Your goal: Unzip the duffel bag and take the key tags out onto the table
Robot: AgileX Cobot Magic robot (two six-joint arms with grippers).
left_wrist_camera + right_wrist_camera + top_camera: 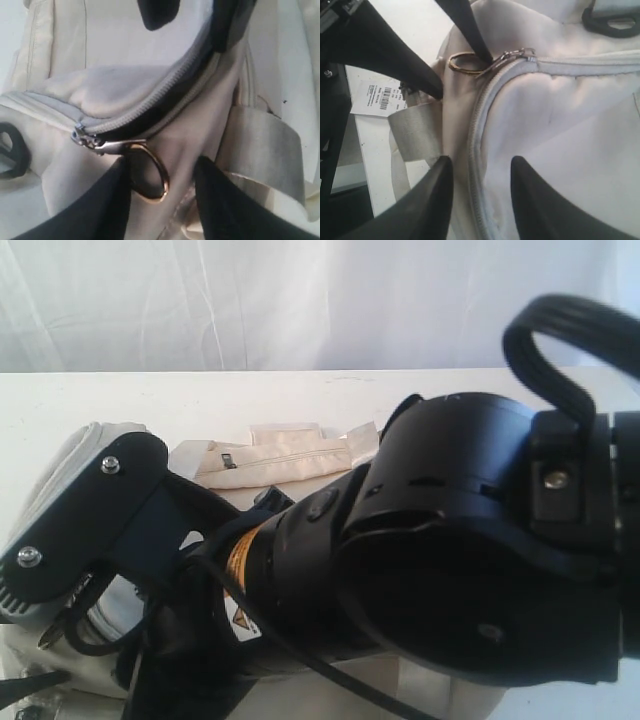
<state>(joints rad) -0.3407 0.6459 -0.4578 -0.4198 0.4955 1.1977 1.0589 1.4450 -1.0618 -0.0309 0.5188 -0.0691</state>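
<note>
A white curtain (300,300) hangs in soft folds across the back. A white paper label (380,97) printed with a black barcode and small text lies flat.

Wide, plain white flat table (300,400) - bare along the far side, much of the near part hidden in the exterior view. Lying directly on it: the large cream fabric duffel bag (290,455), slumped and creased, grey zipper curving along its top. In the right wrist view a small white paper label (379,96) w/ printed barcode and text lies flat on the table surface, just beside the bag's pale webbing strap (415,131) - touching or not, can't tell.
</note>
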